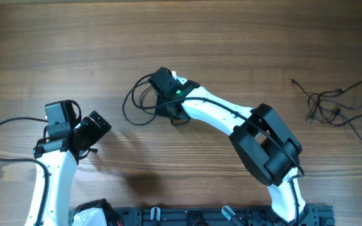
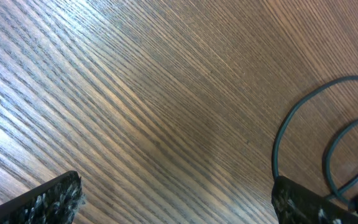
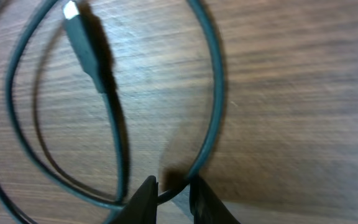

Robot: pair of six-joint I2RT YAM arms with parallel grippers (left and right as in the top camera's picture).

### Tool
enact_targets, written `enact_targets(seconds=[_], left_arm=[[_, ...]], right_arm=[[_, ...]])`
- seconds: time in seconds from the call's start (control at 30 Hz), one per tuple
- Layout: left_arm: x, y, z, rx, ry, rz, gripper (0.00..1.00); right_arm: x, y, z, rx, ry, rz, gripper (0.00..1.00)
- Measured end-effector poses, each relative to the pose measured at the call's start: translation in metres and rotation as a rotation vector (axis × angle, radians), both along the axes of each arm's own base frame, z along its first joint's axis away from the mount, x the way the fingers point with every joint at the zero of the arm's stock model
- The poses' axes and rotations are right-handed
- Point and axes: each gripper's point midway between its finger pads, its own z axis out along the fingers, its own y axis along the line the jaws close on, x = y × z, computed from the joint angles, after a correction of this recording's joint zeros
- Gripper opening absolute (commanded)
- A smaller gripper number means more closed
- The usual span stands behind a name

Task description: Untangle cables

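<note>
Looped cable (image 3: 213, 93): thin, light, limp, likely slippery. Right gripper (image 3: 171, 188) narrow, closing on its strand; plug (image 3: 86, 46) offers firmer hold. Left gripper (image 2: 176, 190) wide, empty.

I log the table (image 1: 231, 37) as warm brown with fine streaked grain. The looped cable (image 3: 220, 93) reads black, dark teal close up; its plug (image 3: 87, 53) black, pale tip. The far cable (image 1: 322, 95) black. The right arm (image 1: 212, 112) white, with a green light (image 1: 178, 93).

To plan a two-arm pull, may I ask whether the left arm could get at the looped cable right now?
Probably yes. The left tool is open, with only bare table between it and the looped cable; the right tool is closing on the loop's far side, leaving the near side free.
</note>
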Motion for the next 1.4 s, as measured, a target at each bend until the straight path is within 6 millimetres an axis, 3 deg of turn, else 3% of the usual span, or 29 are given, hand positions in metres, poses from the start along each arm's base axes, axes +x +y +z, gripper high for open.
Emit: enact_targets(seconds=[0.07,0.17,0.5,0.53,0.63,0.83,0.97,1.13,1.2,1.23,1.4], left_arm=[[0.0,0.0,0.0,0.0,0.0,0.0,1.0],[0.0,0.0,0.0,0.0,0.0,0.0,1.0],[-0.001,0.0,0.0,-0.001,0.004,0.0,1.0],[-0.001,0.0,0.0,-0.001,0.004,0.0,1.0],[-0.001,0.0,0.0,-0.001,0.004,0.0,1.0],[-0.001,0.0,0.0,-0.001,0.004,0.0,1.0],[-0.001,0.0,0.0,-0.001,0.004,0.0,1.0],[-0.001,0.0,0.0,-0.001,0.004,0.0,1.0],[-0.001,0.0,0.0,-0.001,0.004,0.0,1.0],[-0.001,0.0,0.0,-0.001,0.004,0.0,1.0],[-0.001,0.0,0.0,-0.001,0.004,0.0,1.0]], right_arm=[[-0.003,-0.005,-0.001,-0.02,0.017,-0.027,0.19],[-0.005,-0.011,-0.001,-0.048,0.027,-0.048,0.06],[-0.016,-0.034,-0.003,-0.163,0.056,-0.128,0.04],[-0.016,-0.034,-0.003,-0.166,0.057,-0.133,0.05],[-0.018,-0.037,-0.003,-0.175,0.066,-0.136,0.27],[-0.02,-0.039,-0.003,-0.181,0.075,-0.14,0.28],[-0.024,-0.037,-0.003,-0.181,0.081,-0.133,0.22],[-0.041,-0.018,-0.003,-0.178,0.074,-0.075,0.21],[-0.043,-0.015,-0.003,-0.175,0.071,-0.069,0.16],[-0.043,-0.014,-0.003,-0.168,0.075,-0.068,0.04],[-0.044,-0.013,-0.003,-0.168,0.074,-0.038,0.04]])
